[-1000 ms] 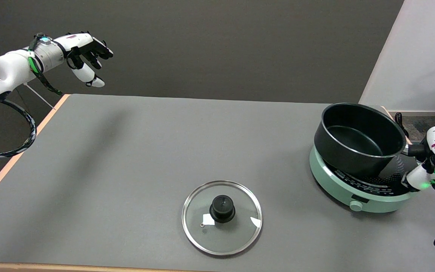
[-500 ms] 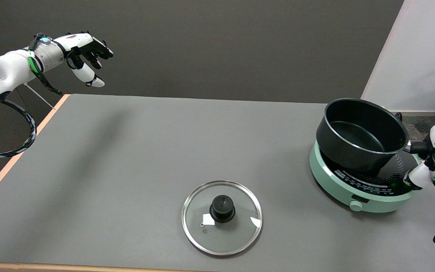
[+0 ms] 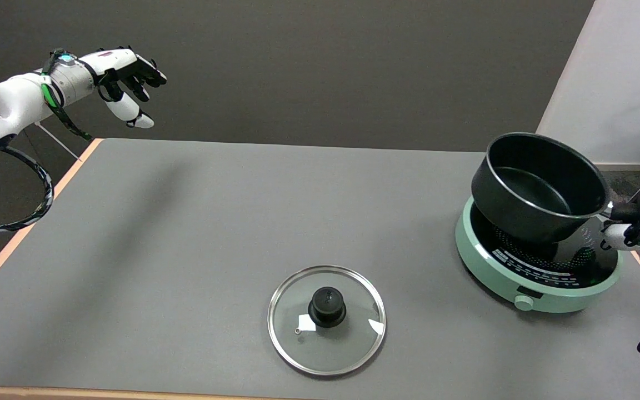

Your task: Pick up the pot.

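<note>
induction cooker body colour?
Mint green, with a black top, on the induction cooker; head view.

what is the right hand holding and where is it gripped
The right hand holds the black pot by its handle at the pot's right side, above the green cooker.

The white right hand (image 3: 639, 222) is cut off by the right picture edge, so part of it is hidden. The far part of the mint-green round induction cooker (image 3: 536, 275) is covered by the black metal pot (image 3: 539, 189).
</note>
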